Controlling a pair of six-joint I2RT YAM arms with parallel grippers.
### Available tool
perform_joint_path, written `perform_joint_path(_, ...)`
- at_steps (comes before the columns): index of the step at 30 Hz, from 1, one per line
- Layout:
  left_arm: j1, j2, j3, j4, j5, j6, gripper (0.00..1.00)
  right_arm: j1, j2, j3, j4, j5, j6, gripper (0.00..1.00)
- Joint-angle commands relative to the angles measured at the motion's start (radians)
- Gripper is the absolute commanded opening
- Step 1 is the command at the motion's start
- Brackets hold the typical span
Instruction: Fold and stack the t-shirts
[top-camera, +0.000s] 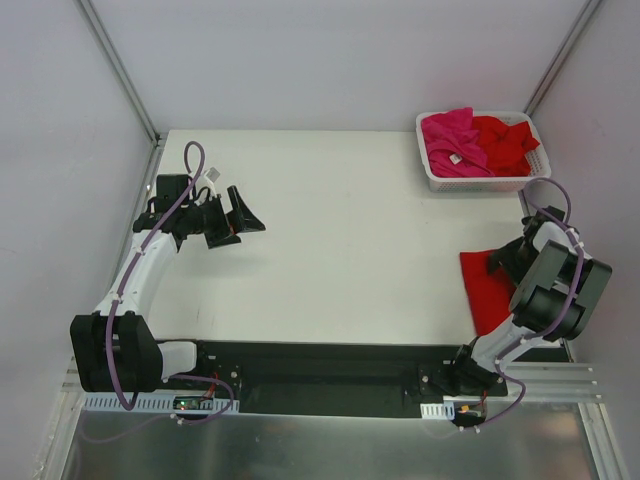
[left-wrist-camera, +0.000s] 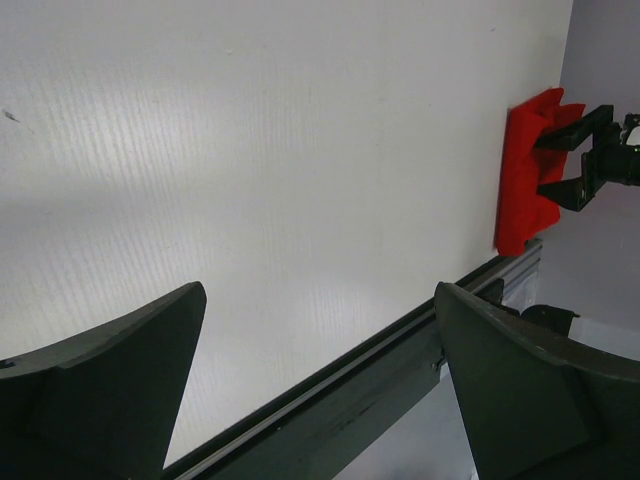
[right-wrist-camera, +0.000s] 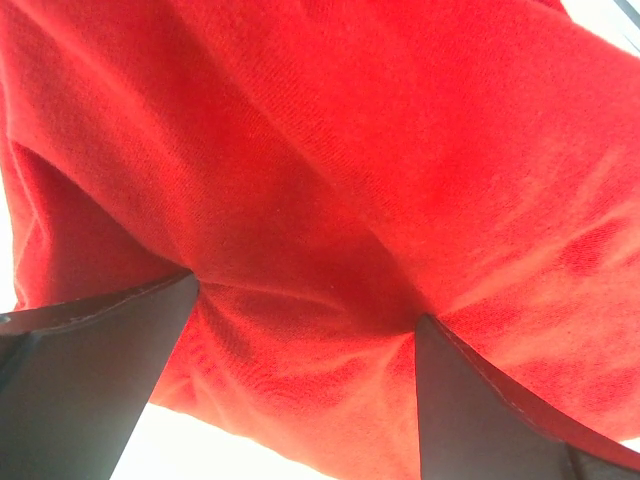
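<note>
Pink tee (top-camera: 448, 135) w/ white neck label (top-camera: 455, 158) | txt unreadable | in basket (top-camera: 475, 184)

The red t-shirt (right-wrist-camera: 380, 150) is matt knitted cloth with a fine weave, softly creased where it bunches between the smooth, matt black fingers (right-wrist-camera: 90, 390) of the right end effector (right-wrist-camera: 305, 298). The counter (left-wrist-camera: 250, 150) is a matt white sheet with faint parallel ribbing, edged by a dull black rail (left-wrist-camera: 330, 390) and a brushed grey metal plate (top-camera: 330, 445). The basket (top-camera: 478, 184) is smooth white slotted plastic and holds a magenta t-shirt (top-camera: 450, 135) and a second red t-shirt (top-camera: 508, 140), both of similar matt cloth.
</note>
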Motion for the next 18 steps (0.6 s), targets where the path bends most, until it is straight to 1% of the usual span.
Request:
perform_joint_path(1,-0.007,-0.017,0.024,-0.006,-0.001,0.021,0.99,0.001,-0.016,-0.045,-0.068,0.044,0.021,0.96)
perform_joint_path(9,-0.007,-0.031,0.007,-0.006,0.004,0.024,0.99,-0.016,-0.036,-0.068,-0.077,0.054,0.024,0.96)
perform_joint_path(18,-0.007,-0.039,0.007,-0.006,0.01,0.024,0.99,-0.025,-0.074,-0.02,-0.126,0.063,0.015,0.96)
